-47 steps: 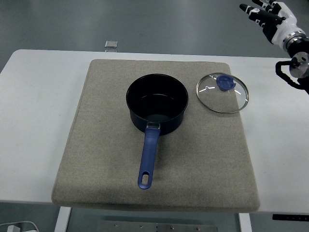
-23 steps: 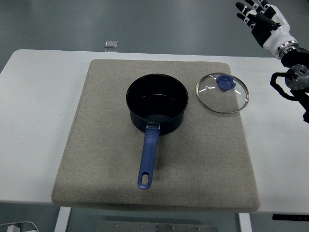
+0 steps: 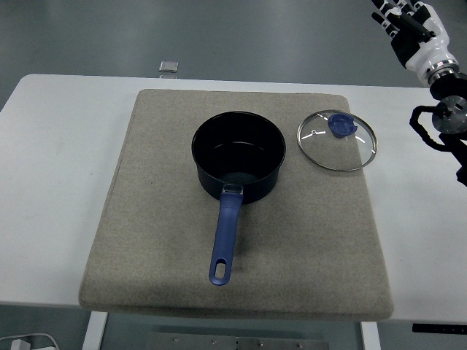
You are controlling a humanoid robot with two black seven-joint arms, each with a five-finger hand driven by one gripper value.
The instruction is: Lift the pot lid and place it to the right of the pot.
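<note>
Since half a second ago the right hand (image 3: 410,29) has drifted a little toward the right and upward, so its fingertips now reach the picture's top edge at the far right corner, beyond the table's far side; a second ago it sat lower with its fingertips slightly further left. Its fingers are straight and spread, holding nothing, and the black wrist and forearm below it hang over the table's right edge. The pot, the lid and the mat lie as they did in both earlier frames. The glass lid (image 3: 337,140) rests flat on the beige mat (image 3: 146,219), just to the right of the pot (image 3: 238,154) and apart from it, with a strip of mat showing between the two rims. The lid's blue knob (image 3: 340,125) faces up and shows toward the far part of the glass disc, inside the metal rim. The dark pot stands upright and uncovered near the middle of the mat, its inside bare. Its blue handle (image 3: 225,239) runs from the pot's near wall toward the table's near edge, slanting slightly to the left, the end with the hanging hole nearest the camera. The white table (image 3: 51,182) carries the mat, and a small grey square object (image 3: 168,67) lies at its far edge.
</note>
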